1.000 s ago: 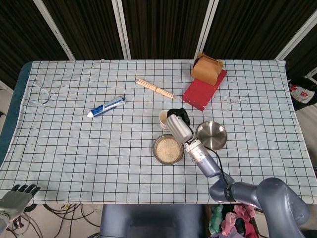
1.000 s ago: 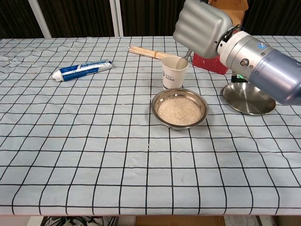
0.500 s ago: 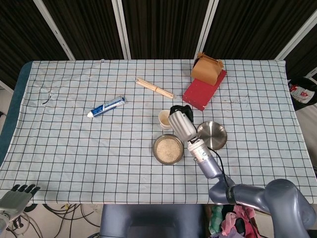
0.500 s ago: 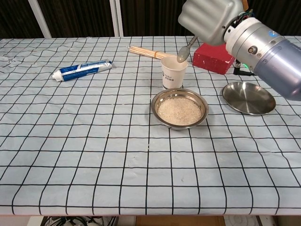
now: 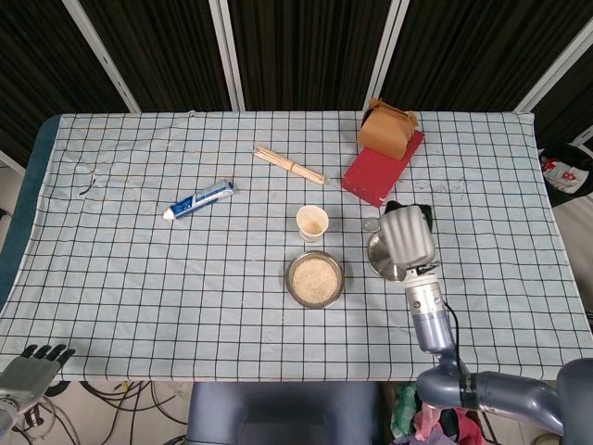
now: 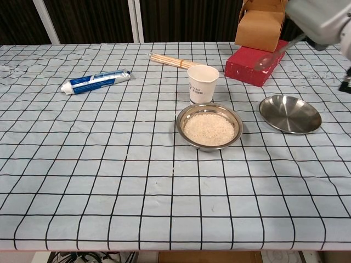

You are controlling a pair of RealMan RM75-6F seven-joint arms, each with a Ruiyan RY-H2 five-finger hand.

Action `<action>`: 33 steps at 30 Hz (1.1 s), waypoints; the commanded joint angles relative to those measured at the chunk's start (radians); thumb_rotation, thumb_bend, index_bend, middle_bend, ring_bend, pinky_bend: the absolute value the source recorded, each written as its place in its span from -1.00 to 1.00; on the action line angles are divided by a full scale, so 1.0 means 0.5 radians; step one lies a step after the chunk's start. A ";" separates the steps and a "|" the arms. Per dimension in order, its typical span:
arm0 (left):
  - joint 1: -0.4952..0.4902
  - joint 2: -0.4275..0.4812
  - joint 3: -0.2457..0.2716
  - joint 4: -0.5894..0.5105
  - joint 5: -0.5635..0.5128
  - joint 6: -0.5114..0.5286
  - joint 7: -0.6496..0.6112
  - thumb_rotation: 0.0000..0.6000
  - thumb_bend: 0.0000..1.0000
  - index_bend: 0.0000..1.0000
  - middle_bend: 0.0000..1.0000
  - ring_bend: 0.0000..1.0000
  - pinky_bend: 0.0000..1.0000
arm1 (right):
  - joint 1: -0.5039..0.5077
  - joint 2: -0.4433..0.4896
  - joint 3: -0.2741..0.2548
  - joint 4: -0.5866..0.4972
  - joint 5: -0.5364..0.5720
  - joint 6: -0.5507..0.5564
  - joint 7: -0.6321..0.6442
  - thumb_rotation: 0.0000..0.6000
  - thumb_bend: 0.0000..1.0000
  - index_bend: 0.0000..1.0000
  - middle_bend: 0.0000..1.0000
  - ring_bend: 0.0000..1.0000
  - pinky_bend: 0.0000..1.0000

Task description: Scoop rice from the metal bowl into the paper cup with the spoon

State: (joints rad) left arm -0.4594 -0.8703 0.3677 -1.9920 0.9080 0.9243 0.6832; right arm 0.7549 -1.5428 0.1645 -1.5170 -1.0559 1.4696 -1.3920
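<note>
1. Your right hand (image 5: 406,236) hangs above the empty steel dish (image 6: 289,113); it grips the spoon (image 6: 272,55), whose handle runs up into the hand at the top right corner of the chest view; the spoon's bowl sits in front of the red box (image 6: 254,65); you cannot tell from either view whether any rice is in it.
2. The paper cup (image 5: 312,222) stands upright to the left of that hand, well apart from it; some rice shows inside it in the head view.
3. The metal bowl (image 6: 209,126) of rice sits just in front of the cup, to the lower left of your right hand; nothing touches it.
4. Your left hand (image 5: 35,363) rests off the table's near left corner, far from the right hand; it holds nothing and its fingers are apart.
5. Beyond the cup, further left of the right hand, lie a bundle of chopsticks (image 5: 289,165) and a toothpaste tube (image 5: 199,199); a brown paper box (image 5: 386,128) sits on the red box.
</note>
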 commanded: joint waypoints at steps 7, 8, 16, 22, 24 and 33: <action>0.007 -0.010 -0.002 0.001 -0.002 0.016 0.008 1.00 -0.88 -1.00 -1.00 -1.00 -1.00 | -0.217 -0.004 -0.048 0.082 0.213 -0.020 0.269 1.00 -0.06 0.32 1.00 1.00 1.00; 0.007 -0.010 -0.002 0.001 -0.003 0.017 0.009 1.00 -0.88 -1.00 -1.00 -1.00 -1.00 | -0.225 -0.017 -0.051 0.103 0.222 -0.030 0.287 1.00 -0.07 0.32 1.00 1.00 1.00; 0.002 -0.011 -0.005 0.000 -0.015 0.011 0.007 1.00 -0.88 -1.00 -1.00 -1.00 -1.00 | -0.256 -0.180 -0.035 0.285 0.275 -0.092 0.401 1.00 -0.10 0.32 1.00 1.00 1.00; 0.000 -0.006 -0.005 -0.002 -0.013 0.005 0.002 1.00 -0.88 -1.00 -1.00 -1.00 -1.00 | -0.263 -0.282 -0.010 0.377 0.306 -0.109 0.429 1.00 -0.14 0.28 1.00 1.00 1.00; 0.001 -0.004 -0.005 -0.003 -0.011 0.004 -0.003 1.00 -0.88 -1.00 -1.00 -1.00 -1.00 | -0.272 -0.308 0.008 0.395 0.331 -0.109 0.442 1.00 -0.16 0.17 1.00 1.00 1.00; -0.001 -0.001 -0.004 -0.003 -0.008 -0.001 -0.006 1.00 -0.88 -1.00 -1.00 -1.00 -1.00 | -0.304 -0.316 0.018 0.384 0.313 -0.088 0.470 1.00 -0.23 -0.46 0.99 1.00 1.00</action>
State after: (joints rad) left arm -0.4600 -0.8708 0.3656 -1.9934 0.9042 0.9237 0.6801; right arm 0.6049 -1.7023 0.1733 -1.3227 -0.8979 1.4239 -1.1584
